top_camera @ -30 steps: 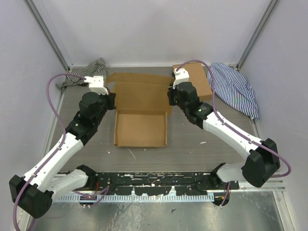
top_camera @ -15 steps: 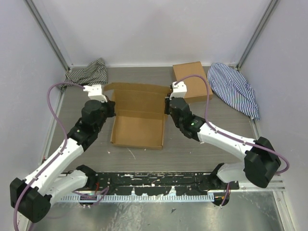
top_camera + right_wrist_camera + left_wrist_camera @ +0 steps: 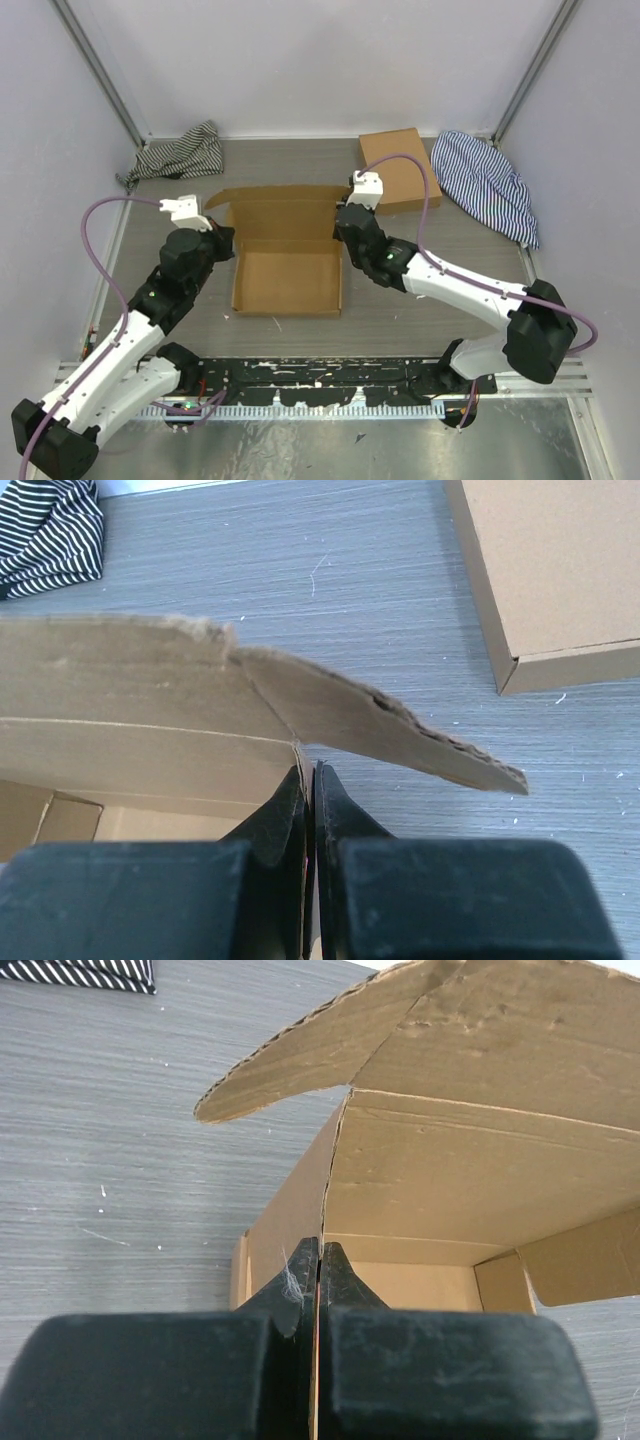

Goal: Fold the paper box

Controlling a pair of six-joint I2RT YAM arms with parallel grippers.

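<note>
The paper box (image 3: 288,278) is a shallow brown cardboard tray with its lid panel (image 3: 285,212) raised at the back. It lies mid-table between the two arms. My left gripper (image 3: 228,243) is shut on the raised lid panel's left edge, which runs between its fingers (image 3: 290,1285). My right gripper (image 3: 343,232) is shut on the raised lid panel's right edge. A rounded lid flap (image 3: 290,1055) sticks out left, and another flap (image 3: 400,735) sticks out right.
A smaller closed brown box (image 3: 398,168) lies behind the right gripper and shows in the right wrist view (image 3: 560,570). Striped cloths lie at back left (image 3: 180,152) and back right (image 3: 485,185). White walls enclose the table.
Both grippers have drawn toward the near edge, pulling the box with them. The lid panel was already raised and has come lower and toward the near edge.
</note>
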